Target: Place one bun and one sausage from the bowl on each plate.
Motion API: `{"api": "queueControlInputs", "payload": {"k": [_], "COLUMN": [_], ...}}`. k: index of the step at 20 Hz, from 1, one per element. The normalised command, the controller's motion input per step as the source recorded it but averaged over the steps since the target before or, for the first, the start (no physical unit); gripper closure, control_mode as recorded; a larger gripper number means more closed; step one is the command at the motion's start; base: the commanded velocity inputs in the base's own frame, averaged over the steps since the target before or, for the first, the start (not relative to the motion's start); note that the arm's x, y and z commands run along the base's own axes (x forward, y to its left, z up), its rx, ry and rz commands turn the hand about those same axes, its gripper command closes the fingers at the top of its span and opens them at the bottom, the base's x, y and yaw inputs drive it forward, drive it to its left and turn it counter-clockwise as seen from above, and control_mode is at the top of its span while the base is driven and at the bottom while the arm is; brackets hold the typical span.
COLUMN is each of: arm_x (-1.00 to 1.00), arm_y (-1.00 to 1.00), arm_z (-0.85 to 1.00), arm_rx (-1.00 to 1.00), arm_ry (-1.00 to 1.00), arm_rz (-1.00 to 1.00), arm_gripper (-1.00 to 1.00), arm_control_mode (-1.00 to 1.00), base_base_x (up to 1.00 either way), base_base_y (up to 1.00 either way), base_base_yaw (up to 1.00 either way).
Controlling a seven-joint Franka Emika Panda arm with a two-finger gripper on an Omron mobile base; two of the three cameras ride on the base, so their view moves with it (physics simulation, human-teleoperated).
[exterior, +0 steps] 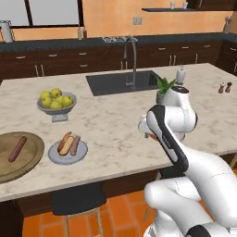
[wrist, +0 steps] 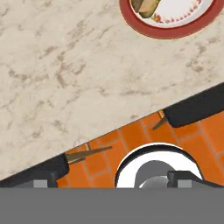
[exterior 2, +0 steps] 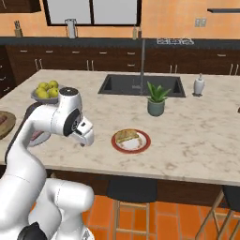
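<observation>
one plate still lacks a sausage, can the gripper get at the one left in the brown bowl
Probably yes. The sausage lies alone and uncovered in the bowl, nothing standing over it, and the gripper is open and empty. The arm would have to swing well across the counter.

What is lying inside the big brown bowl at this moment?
One sausage lies on the bottom of the brown bowl. No bun can be seen there. The picture edge cuts off the bowl's left part, so that side cannot be judged.
</observation>
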Motion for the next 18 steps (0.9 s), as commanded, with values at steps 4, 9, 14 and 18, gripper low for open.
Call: {"api": "queueControlInputs", "payload": {"k": [4,9,14,18], "arm_x": [0.00,0.00,0.32,0.92], "arm_y": [0.00,0.00,0.33,0.78], "arm_z": [0.00,0.00,0.05,0.01], "arm_rx": [0.00,0.00,-0.06,-0.16], "arm_ry": [0.00,0.00,-0.02,-0.08], "arm_rz": [0.00,0.00,-0.01,-0.01], "arm_gripper": [-1.00,-1.00,-1.00,-1.00], "arm_control_mode": [1.00,1.00,-1.00,-1.00], "base_base_x": [-0.04,0.07,0.30,0.00], "base_base_y": [1.00,1.00,0.60,0.00], "base_base_yaw": [0.00,0.00,0.00,0.00]}}
